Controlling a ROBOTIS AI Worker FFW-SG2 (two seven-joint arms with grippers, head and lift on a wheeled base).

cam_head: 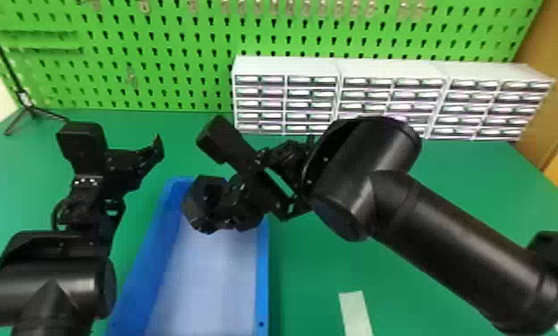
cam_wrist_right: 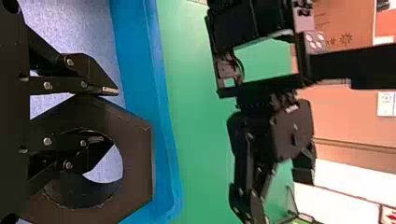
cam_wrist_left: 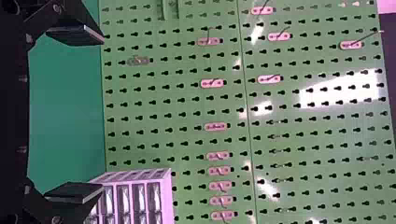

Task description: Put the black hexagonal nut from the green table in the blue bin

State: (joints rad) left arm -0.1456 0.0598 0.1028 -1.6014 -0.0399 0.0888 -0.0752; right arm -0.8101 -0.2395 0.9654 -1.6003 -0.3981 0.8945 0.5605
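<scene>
The right gripper [cam_head: 229,196] is over the far end of the blue bin [cam_head: 263,277], with the black hexagonal nut [cam_head: 195,207] held above the bin. In the right wrist view, the right gripper [cam_wrist_right: 109,114] pinches one side of the black nut [cam_wrist_right: 137,161], one finger outside its edge and the other at its central hole; the blue bin's wall [cam_wrist_right: 140,60] lies behind. Left of the bin, the left gripper [cam_head: 154,154] is raised over the green table. In the left wrist view, the left gripper [cam_wrist_left: 100,114] stands wide open, nothing between its fingers.
White drawer cabinets [cam_head: 287,67] line the back of the green table [cam_head: 470,187] before a green pegboard [cam_head: 157,80]. A black stand [cam_head: 31,109] is at the back left. A pale strip [cam_head: 356,312] lies right of the bin.
</scene>
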